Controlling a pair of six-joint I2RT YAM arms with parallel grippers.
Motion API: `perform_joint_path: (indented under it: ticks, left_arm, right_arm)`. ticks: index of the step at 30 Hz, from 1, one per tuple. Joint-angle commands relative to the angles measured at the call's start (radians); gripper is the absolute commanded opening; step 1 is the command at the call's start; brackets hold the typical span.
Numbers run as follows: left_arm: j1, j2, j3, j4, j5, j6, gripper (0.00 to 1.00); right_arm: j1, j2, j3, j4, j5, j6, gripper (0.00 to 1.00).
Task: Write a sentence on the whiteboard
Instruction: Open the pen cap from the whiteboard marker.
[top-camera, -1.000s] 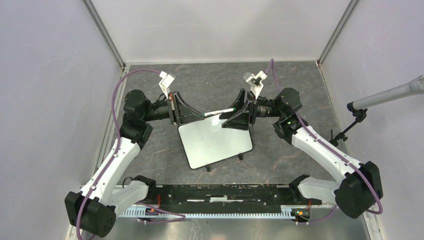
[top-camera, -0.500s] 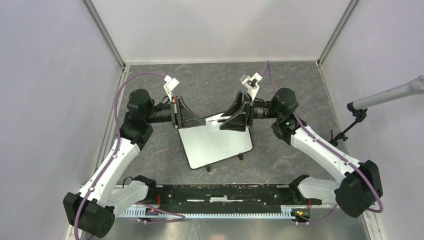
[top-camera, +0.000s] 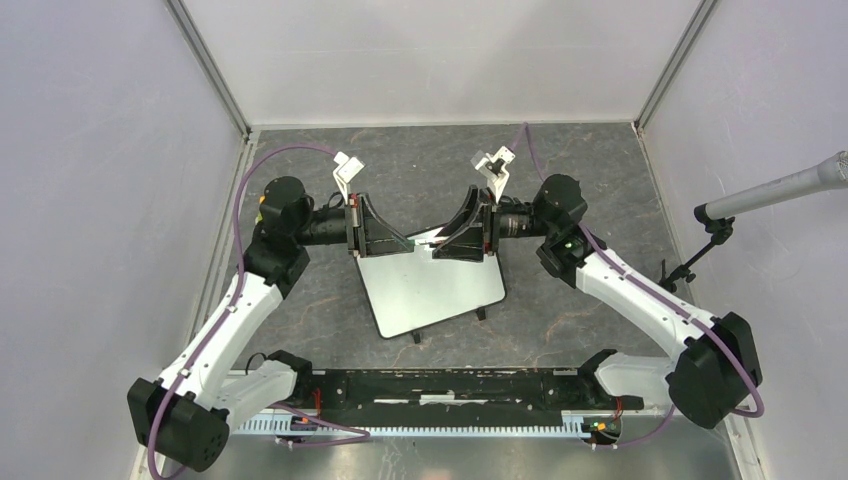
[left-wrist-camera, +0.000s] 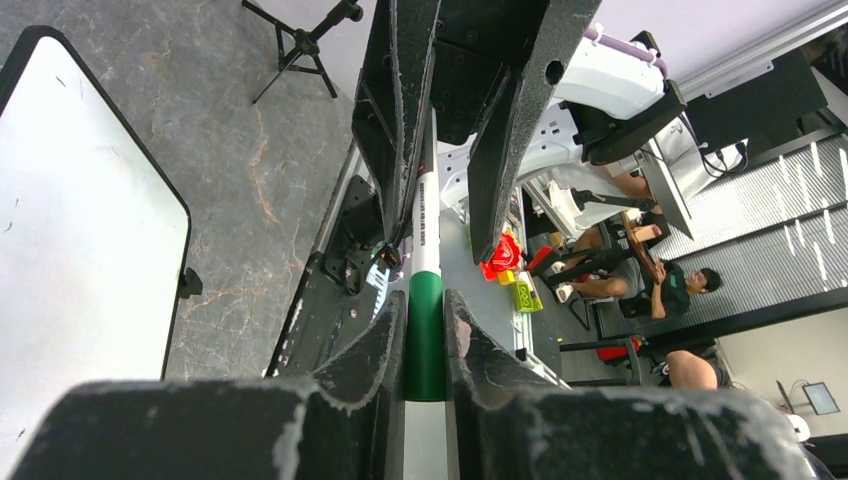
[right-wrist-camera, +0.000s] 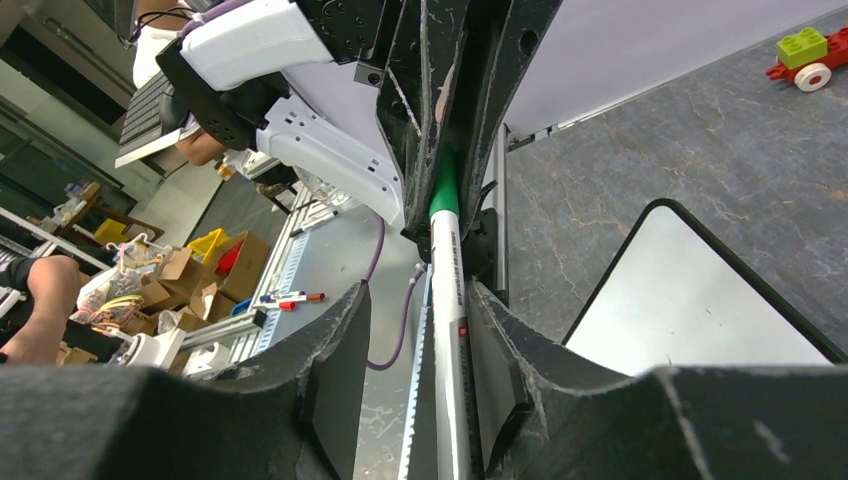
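While the left tool (top-camera: 403, 241) is pressed together on the green cap (left-wrist-camera: 425, 340) of the marker (top-camera: 427, 238), the right tool (top-camera: 441, 244) straddles the white barrel (right-wrist-camera: 450, 330); whether it grips, I cannot tell. The marker hangs over the 12 o'clock edge of the whiteboard (top-camera: 435, 290), which lies blank mid-surface (top-camera: 590, 170). Uncapping seems the step in hand. Next, the right tool must clamp firmly, then both pull straight apart.

At bottom centre, the left gripper (left-wrist-camera: 425, 310) pinches the green cap of a white-barrelled marker pen (left-wrist-camera: 425, 230), which runs up between the right gripper (left-wrist-camera: 440, 200)'s spread black fingers. A black-framed white whiteboard (left-wrist-camera: 70, 220) lies at left.
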Motion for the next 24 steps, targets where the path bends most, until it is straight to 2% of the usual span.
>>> perform_joint_path:
  ticks: [1, 12, 17, 21, 24]
  left_arm:
    - [-0.009, 0.002, 0.039, 0.003, 0.015, 0.040, 0.03]
    - [-0.019, 0.011, 0.033, 0.003, 0.022, 0.040, 0.03]
    - [-0.019, 0.001, 0.027, -0.005, 0.033, 0.044, 0.02]
    - [-0.019, -0.023, 0.059, -0.157, 0.015, 0.158, 0.03]
    - [-0.019, -0.030, 0.061, -0.189, 0.016, 0.176, 0.02]
  right_arm:
    - [0.013, 0.009, 0.055, 0.017, 0.010, -0.018, 0.44]
    - [0.028, 0.022, 0.073, 0.003, 0.019, -0.040, 0.42]
    - [0.028, 0.021, 0.078, -0.068, 0.033, -0.098, 0.42]
    - [0.027, 0.010, 0.078, -0.104, 0.038, -0.131, 0.39]
    - [0.027, 0.004, 0.080, -0.107, 0.036, -0.130, 0.39]
